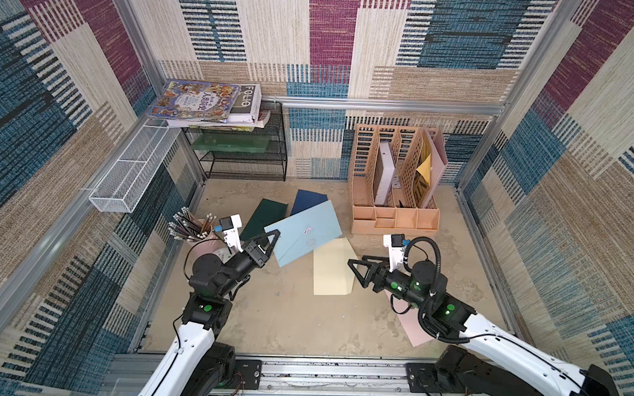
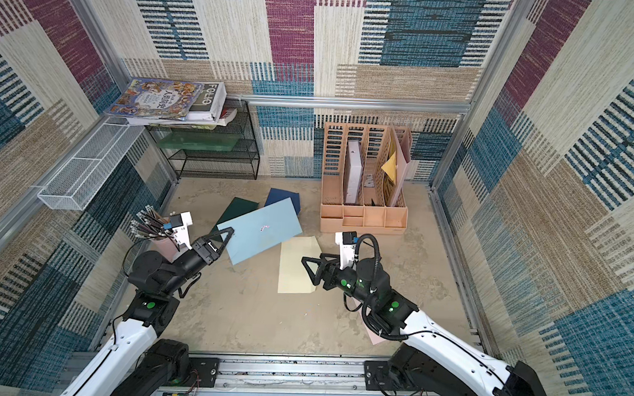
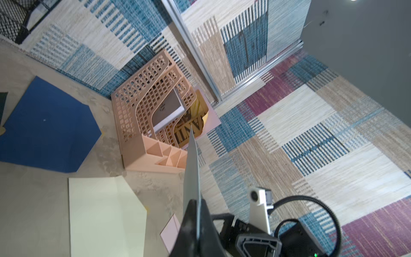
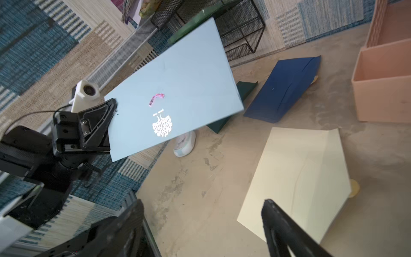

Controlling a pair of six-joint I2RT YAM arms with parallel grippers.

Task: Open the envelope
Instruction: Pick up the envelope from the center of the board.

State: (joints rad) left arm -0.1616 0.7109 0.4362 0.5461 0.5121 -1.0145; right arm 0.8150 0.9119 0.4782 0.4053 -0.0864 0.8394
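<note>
A light blue envelope [image 1: 302,231] [image 2: 259,231] hangs tilted above the table, its flap side with a white crest and a pink seal [image 4: 156,99] facing the right wrist camera. My left gripper [image 1: 274,237] [image 2: 230,233] is shut on its left edge; in the left wrist view the sheet [image 3: 192,169] runs edge-on out of the closed jaws [image 3: 198,213]. My right gripper [image 1: 356,273] [image 2: 308,271] [image 4: 202,202] stands open and holds nothing, its fingers over the right edge of a cream envelope [image 1: 332,270] [image 4: 300,173] lying flat with its flap unfolded.
A dark blue envelope [image 1: 309,200] and a dark green one [image 1: 266,215] lie behind the blue one. A pink envelope [image 1: 411,326] lies under the right arm. A peach file organizer [image 1: 396,180] stands back right, a pencil cup [image 1: 194,229] left, a black mesh shelf [image 1: 243,154] back left.
</note>
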